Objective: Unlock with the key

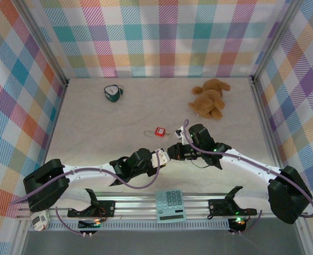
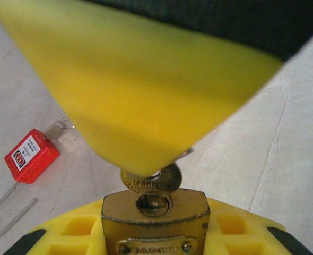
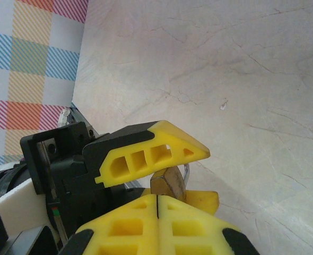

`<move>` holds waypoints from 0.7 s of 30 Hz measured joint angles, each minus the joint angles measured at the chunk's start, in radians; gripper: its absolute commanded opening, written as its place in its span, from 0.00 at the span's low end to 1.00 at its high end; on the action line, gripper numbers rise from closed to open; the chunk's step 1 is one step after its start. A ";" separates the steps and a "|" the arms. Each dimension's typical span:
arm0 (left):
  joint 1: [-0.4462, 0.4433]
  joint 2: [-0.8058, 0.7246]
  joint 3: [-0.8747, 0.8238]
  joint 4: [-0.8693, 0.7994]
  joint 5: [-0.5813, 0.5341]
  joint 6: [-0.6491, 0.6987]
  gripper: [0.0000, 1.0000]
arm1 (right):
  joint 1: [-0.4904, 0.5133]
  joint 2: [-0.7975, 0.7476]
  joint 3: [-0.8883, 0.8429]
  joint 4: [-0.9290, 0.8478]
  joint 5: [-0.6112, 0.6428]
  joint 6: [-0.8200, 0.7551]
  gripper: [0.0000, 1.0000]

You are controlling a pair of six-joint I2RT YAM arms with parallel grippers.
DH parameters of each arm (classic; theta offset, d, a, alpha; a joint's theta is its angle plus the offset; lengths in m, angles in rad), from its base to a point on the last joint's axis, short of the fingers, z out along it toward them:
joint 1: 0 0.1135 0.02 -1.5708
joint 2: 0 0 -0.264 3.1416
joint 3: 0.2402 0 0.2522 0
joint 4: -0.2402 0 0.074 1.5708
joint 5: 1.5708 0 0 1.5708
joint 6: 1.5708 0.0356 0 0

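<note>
My left gripper (image 1: 166, 155) (image 2: 155, 226) is shut on the brass padlock (image 2: 155, 223), whose keyhole end faces the left wrist camera. The key (image 2: 164, 179) shows its rounded brass head right at the keyhole, and its blade looks pushed in. My right gripper (image 1: 176, 152) (image 2: 146, 166) comes from above, with its yellow tips pinched on the key's head. In the right wrist view, the right gripper (image 3: 157, 204) has its fingers pressed together. Just beyond them, the left fingers (image 3: 162, 149) clamp the brass padlock (image 3: 170, 183). The key is hidden there.
A red padlock (image 1: 159, 130) (image 2: 32, 155) with an open silver shackle lies just behind the grippers. A teddy bear (image 1: 209, 98) sits at the back right and a small teal object (image 1: 113, 93) at the back left. A calculator (image 1: 170, 205) rests on the near rail.
</note>
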 measured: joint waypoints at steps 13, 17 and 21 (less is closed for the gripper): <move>-0.045 -0.006 0.042 -0.121 -0.122 0.063 0.01 | 0.000 0.044 0.009 0.020 -0.011 0.035 0.02; -0.064 -0.006 0.042 -0.143 -0.188 0.101 0.00 | 0.001 0.073 0.009 0.049 -0.029 0.076 0.02; -0.079 -0.005 0.042 -0.142 -0.241 0.132 0.00 | 0.002 0.081 0.005 0.076 -0.042 0.110 0.02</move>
